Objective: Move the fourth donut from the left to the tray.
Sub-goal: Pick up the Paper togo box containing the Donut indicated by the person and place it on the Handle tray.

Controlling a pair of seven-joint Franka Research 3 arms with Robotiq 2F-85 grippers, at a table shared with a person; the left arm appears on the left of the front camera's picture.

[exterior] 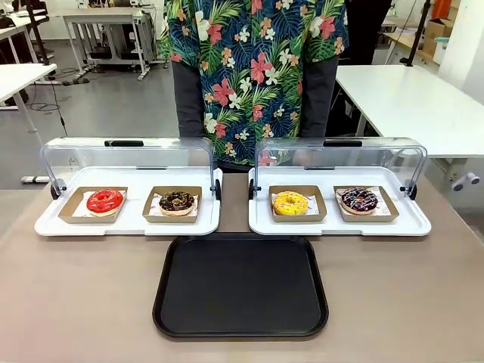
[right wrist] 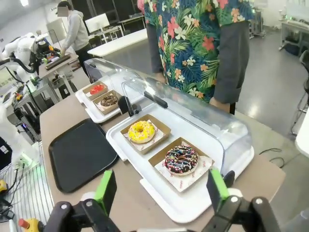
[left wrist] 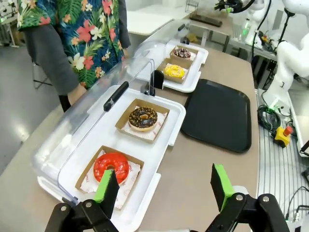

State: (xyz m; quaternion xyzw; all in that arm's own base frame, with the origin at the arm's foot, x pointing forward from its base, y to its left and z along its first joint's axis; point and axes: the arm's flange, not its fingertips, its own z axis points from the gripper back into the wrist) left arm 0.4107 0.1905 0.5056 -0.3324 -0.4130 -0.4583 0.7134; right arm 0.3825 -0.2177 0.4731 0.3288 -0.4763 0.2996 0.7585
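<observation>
the tray (exterior: 240, 286) lies before the fourth donut (exterior: 358, 200).

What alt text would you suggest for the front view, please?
Four donuts in brown holders sit on two white display trays under raised clear lids: red donut, crumbed chocolate donut, yellow donut, streaked chocolate donut. A black tray lies in front of them, and a person in a floral shirt stands behind.

Side by side on a brown table (exterior: 76, 302): left display tray (exterior: 128, 227) with a red donut (exterior: 104, 201) and a crumb-topped chocolate donut (exterior: 177, 202), right display tray (exterior: 261, 225) with a yellow donut (exterior: 290, 203), clear lids (exterior: 128, 157) raised. Beyond, a person (exterior: 257, 68) in a floral shirt.
</observation>
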